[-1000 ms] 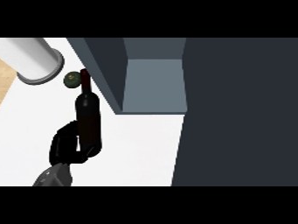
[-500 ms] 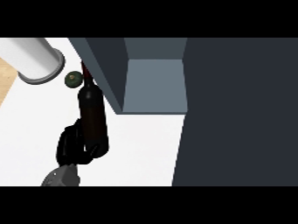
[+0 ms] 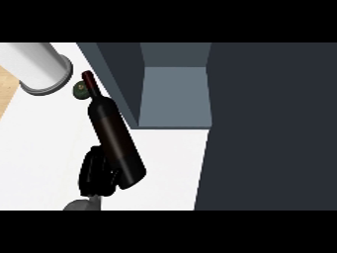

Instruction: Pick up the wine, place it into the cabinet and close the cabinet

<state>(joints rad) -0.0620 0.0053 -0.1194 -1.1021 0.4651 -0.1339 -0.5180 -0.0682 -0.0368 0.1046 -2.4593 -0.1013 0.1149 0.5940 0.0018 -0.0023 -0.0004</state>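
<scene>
So the left robot hand (image 3: 97,175), down at 7 o'clock, has its fingers curled round the bottom end of the wine bottle (image 3: 116,143). The bottle tilts over the white desk (image 3: 32,148), neck toward 11 o'clock, just beside the open cabinet (image 3: 175,99). A white cylinder (image 3: 36,66) is at 10 o'clock.

Wine (image 3: 114,141): dark bottle, reddish cap, tilted, neck pointing up-left, top just beside cabinet's left wall. Lower body held in left hand (image 3: 97,174) (fingers curled round it). Cabinet (image 3: 175,96): dark grey, open, paler grey-blue inside showing.
</scene>
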